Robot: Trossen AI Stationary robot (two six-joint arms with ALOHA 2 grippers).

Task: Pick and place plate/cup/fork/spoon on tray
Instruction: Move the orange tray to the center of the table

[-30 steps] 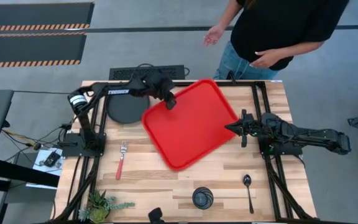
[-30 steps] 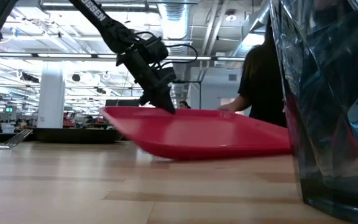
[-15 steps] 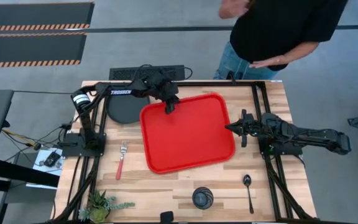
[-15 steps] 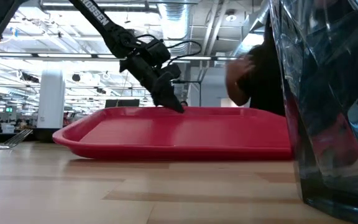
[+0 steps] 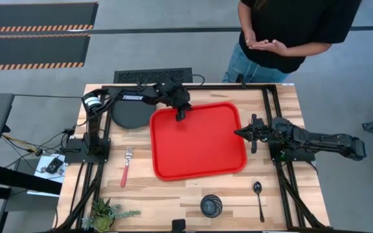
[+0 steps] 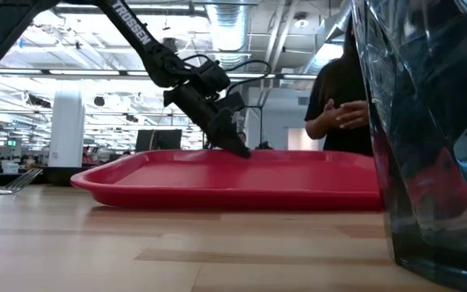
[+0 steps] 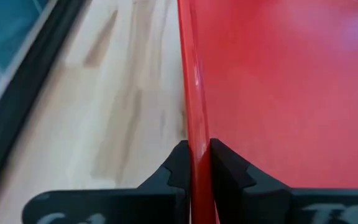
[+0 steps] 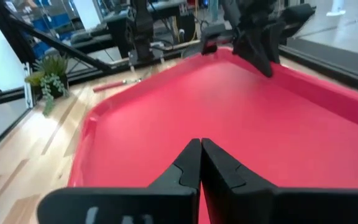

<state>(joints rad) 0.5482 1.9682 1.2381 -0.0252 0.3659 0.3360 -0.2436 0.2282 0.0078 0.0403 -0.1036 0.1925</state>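
Along the lower edge of the high view, nearest the camera side, the cup (image 5: 211,206) sits at bottom centre and the spoon (image 5: 258,197) lies at lower right, with the fork (image 5: 126,165) at left of centre; all three rest on the wooden table (image 5: 147,194), outside the tray (image 5: 199,142). The tray lies flat in the middle of the frame. At centre right the right gripper (image 5: 243,133) hovers just beside the tray's right edge, fingers pressed together on nothing. Farther up, the left gripper (image 5: 180,115) pinches the tray's upper rim, jaws clamped on it. The plate (image 5: 129,114) lies at upper left, just beside the tray. A person (image 5: 296,29) stands beyond the table.
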